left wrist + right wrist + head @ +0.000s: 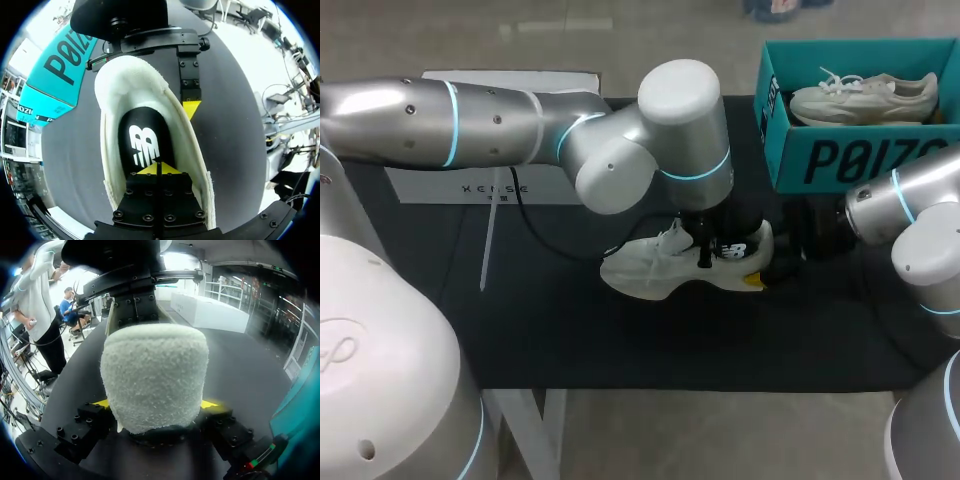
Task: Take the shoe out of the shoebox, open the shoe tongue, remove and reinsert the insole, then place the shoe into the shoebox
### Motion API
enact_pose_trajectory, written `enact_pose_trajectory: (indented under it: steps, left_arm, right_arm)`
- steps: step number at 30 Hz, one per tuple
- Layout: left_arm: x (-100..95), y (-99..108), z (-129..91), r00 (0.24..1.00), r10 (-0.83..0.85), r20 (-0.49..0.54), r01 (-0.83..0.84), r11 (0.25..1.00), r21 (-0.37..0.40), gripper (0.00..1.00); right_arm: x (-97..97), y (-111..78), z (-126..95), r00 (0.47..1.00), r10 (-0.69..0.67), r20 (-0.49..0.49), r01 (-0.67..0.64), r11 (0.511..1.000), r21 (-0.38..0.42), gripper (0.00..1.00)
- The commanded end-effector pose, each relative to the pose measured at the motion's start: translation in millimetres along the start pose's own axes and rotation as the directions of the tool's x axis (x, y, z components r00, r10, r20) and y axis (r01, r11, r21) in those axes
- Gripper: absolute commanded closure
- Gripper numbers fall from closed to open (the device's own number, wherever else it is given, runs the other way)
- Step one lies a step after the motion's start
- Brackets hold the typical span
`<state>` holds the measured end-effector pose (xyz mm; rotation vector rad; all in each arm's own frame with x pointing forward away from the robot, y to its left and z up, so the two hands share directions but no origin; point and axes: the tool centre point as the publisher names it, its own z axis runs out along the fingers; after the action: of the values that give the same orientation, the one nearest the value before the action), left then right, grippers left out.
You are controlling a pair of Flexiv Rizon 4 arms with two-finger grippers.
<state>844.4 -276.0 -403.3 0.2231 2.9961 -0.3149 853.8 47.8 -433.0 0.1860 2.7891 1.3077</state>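
A white shoe [650,270] lies on its sole on the black mat, toe toward my left. My left gripper [159,169] is shut, its yellow tips together inside the shoe's opening [107,130], down on the black insole [142,140] with the white logo. In the head view the left gripper [708,245] stands over the shoe's middle. My right gripper [156,403] comes in from behind the shoe. Its fingers are spread wide around the fuzzy white heel [155,375], one yellow tip [210,404] touching each side. One right finger [191,107] shows outside the heel.
The teal shoebox [850,155] stands open at the back right with a second pale shoe [865,98] in it. A white box [470,185] sits at the back left. The black mat [570,330] covers the table to its front edge.
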Motion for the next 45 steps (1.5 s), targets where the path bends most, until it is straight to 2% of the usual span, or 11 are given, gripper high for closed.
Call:
enact_pose_trajectory:
  steps: [1, 12, 14, 17, 23, 29, 40, 45]
  left_arm:
    - [4.7, 6.2, -2.5, 1.0, -0.002, -0.006, 0.002, 1.0, -0.004, 1.0]
    - [14.8, 9.6, 7.3, 0.999, -0.021, -0.026, 0.02, 1.0, -0.02, 1.0]
    - [15.5, 11.3, 8.9, 1.0, -0.022, -0.005, 0.022, 0.999, -0.046, 0.91]
    - [16.9, 12.7, 11.6, 1.0, -0.018, -0.002, 0.018, 0.998, -0.057, 0.87]
    - [20.2, 14.1, 6.7, 0.999, -0.03, 0.041, 0.032, 0.998, -0.056, 0.65]
    - [21.1, 17.3, 4.4, 0.996, -0.032, 0.084, 0.037, 0.997, -0.061, 0.67]
    - [7.1, 21.5, 27.1, 0.988, -0.02, 0.152, 0.035, 0.994, -0.099, 0.69]
    - [8.2, 18.8, 25.1, 0.986, -0.023, 0.166, 0.038, 0.995, -0.087, 0.71]
  right_arm:
    - [1.4, -2.4, 4.0, 1.0, 0.0, 0.001, 0.0, 1.0, 0.004, 1.0]
    - [1.4, -2.4, 4.0, 1.0, 0.0, 0.001, 0.0, 1.0, 0.004, 1.0]
    - [1.4, -2.4, 4.0, 1.0, 0.0, 0.001, 0.0, 1.0, 0.004, 1.0]
    - [1.4, -2.4, 4.0, 1.0, 0.0, 0.001, 0.0, 1.0, 0.004, 1.0]
    - [1.4, -2.4, 4.0, 1.0, 0.0, 0.001, 0.0, 1.0, 0.004, 1.0]
    - [1.4, -2.4, 4.0, 1.0, 0.0, 0.001, 0.0, 1.0, 0.004, 1.0]
    - [1.4, -2.4, 4.0, 1.0, 0.0, 0.001, 0.0, 1.0, 0.004, 1.0]
    - [1.4, -2.4, 4.0, 1.0, 0.0, 0.001, 0.0, 1.0, 0.004, 1.0]
